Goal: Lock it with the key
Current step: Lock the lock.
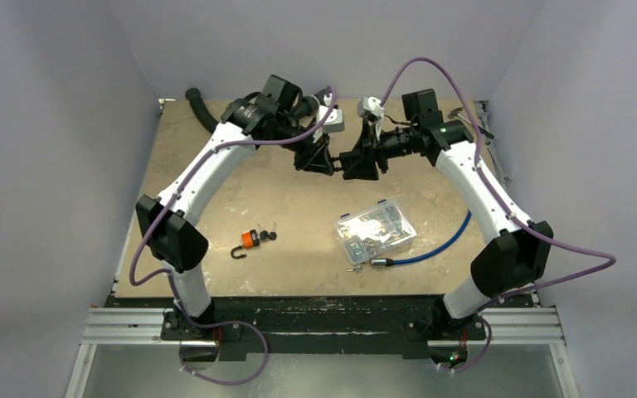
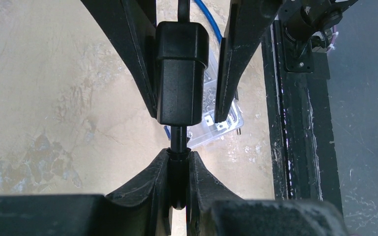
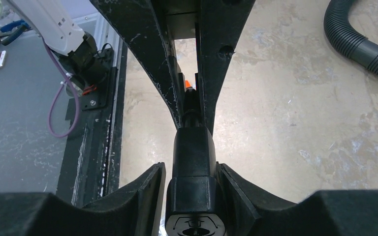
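Your left gripper (image 2: 180,156) is clamped on the shackle of the black padlock (image 2: 179,73). The right gripper (image 3: 191,168) flanks its body, but I cannot tell if it grips. Keep hold of it: the padlock (image 1: 251,240) to lock is the black one between the grippers.

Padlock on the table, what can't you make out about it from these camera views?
- Top view: padlock and key too small; whether the key sits in the lock is unclear.
- Left wrist view: padlock outside the frame; black padlock fills the middle.
- Right wrist view: only an orange sliver, perhaps it, shows between the left gripper's fingers.
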Available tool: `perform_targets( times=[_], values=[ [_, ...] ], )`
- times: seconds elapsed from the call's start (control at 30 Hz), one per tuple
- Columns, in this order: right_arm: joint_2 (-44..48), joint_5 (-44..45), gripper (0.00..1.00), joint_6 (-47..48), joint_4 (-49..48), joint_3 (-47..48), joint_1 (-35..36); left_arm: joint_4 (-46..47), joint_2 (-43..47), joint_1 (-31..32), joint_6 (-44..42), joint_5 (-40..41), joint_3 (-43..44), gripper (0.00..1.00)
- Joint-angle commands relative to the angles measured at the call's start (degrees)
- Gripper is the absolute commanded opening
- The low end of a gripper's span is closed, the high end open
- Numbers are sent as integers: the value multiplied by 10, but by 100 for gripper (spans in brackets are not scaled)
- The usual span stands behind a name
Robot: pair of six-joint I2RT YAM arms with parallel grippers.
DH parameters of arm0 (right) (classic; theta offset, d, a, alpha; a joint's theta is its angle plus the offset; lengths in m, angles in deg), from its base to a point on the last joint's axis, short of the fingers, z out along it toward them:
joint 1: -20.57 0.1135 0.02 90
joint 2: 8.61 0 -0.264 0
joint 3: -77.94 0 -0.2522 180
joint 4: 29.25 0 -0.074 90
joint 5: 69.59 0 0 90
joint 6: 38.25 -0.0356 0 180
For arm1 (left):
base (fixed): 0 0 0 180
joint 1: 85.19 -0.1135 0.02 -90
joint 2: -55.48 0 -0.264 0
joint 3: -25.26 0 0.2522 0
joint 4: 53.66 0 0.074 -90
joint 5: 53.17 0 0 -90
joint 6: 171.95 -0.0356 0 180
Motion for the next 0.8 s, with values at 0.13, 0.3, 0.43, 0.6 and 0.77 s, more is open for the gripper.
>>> perform_targets(
  times=[0.13,0.3,0.43,0.6,0.77],
  values=[
    [27,-20,48,-1,-16,-15,13,73,14,4,32,-42,32,0],
    [28,-19,44,1,-15,-12,13,80,16,4,39,-45,33,0],
    [28,-29,20,-6,-25,-12,13,103,15,4,63,-55,32,0],
    [31,-43,0,-35,-56,-15,13,109,18,3,63,-61,28,0],
    [36,-56,0,-187,-182,-34,-15,159,38,-22,95,-94,-12,32]
  ],
)
